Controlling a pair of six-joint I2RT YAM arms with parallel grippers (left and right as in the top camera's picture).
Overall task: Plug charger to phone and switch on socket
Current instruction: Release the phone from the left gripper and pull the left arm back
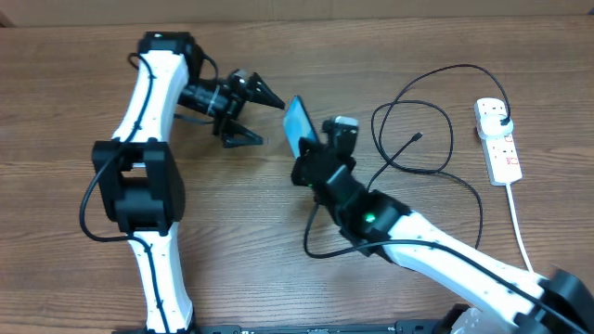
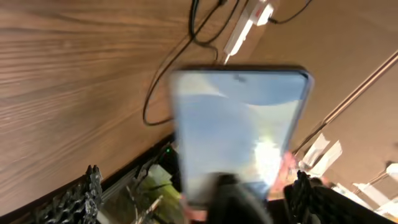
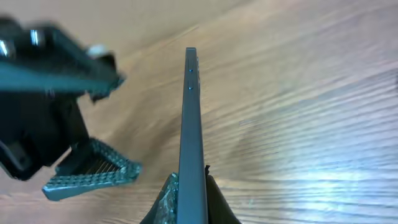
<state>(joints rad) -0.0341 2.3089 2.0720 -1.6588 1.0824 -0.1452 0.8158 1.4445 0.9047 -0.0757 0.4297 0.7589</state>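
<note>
The phone (image 1: 298,123), its light blue screen lit, is held up on edge above the table by my right gripper (image 1: 310,160), which is shut on its lower end. In the right wrist view the phone (image 3: 191,106) stands edge-on between my fingers (image 3: 191,190). My left gripper (image 1: 269,122) is open just left of the phone, not touching it; the screen (image 2: 239,124) fills its wrist view between the spread fingers (image 2: 196,190). The charger cable (image 1: 444,121) lies looped on the right, its connector tip (image 1: 419,136) free. Its plug sits in the white socket strip (image 1: 499,141).
The socket's white cord (image 1: 520,223) runs toward the front right edge. A black arm cable (image 1: 320,246) hangs in a loop from my right gripper and runs over the arm. The left arm's base (image 1: 219,327) stands at the left. The charger cable (image 2: 180,56) and strip (image 2: 249,22) show far off.
</note>
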